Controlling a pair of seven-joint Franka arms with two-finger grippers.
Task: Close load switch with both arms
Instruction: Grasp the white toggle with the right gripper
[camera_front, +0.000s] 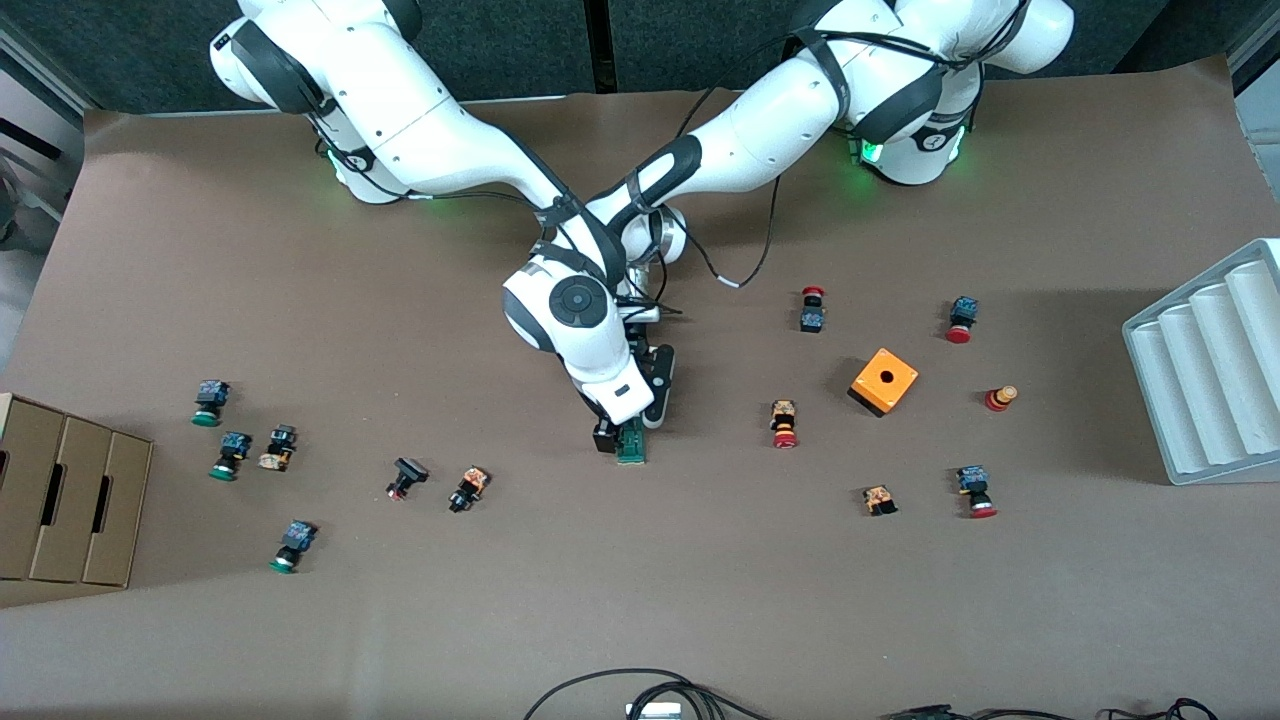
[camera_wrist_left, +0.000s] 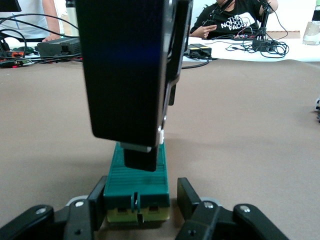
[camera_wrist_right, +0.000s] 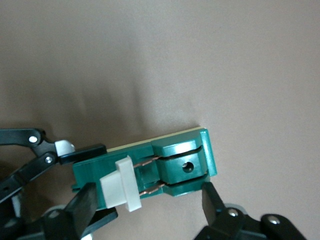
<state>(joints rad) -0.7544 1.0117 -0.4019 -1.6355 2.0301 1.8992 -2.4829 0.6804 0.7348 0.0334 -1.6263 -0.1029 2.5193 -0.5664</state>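
Observation:
The green load switch (camera_front: 632, 446) lies flat at the table's middle. In the right wrist view the load switch (camera_wrist_right: 185, 167) shows its white sliding piece (camera_wrist_right: 120, 186) pulled out from the green end block. My right gripper (camera_wrist_right: 145, 202) is open just above it, one finger (camera_wrist_right: 80, 206) by the white piece, the other (camera_wrist_right: 214, 200) by the end block. It also shows in the front view (camera_front: 608, 434). My left gripper (camera_wrist_left: 142, 200) is open around the switch's end (camera_wrist_left: 136, 186), one finger (camera_wrist_left: 98, 199) against it, the other (camera_wrist_left: 187, 197) apart. It also shows in the front view (camera_front: 655, 402).
An orange cube with a hole (camera_front: 884, 380) and several push buttons (camera_front: 784, 424) lie toward the left arm's end. More buttons (camera_front: 468, 488) lie toward the right arm's end, by a cardboard box (camera_front: 60, 500). A white ribbed tray (camera_front: 1210, 370) stands at the left arm's end.

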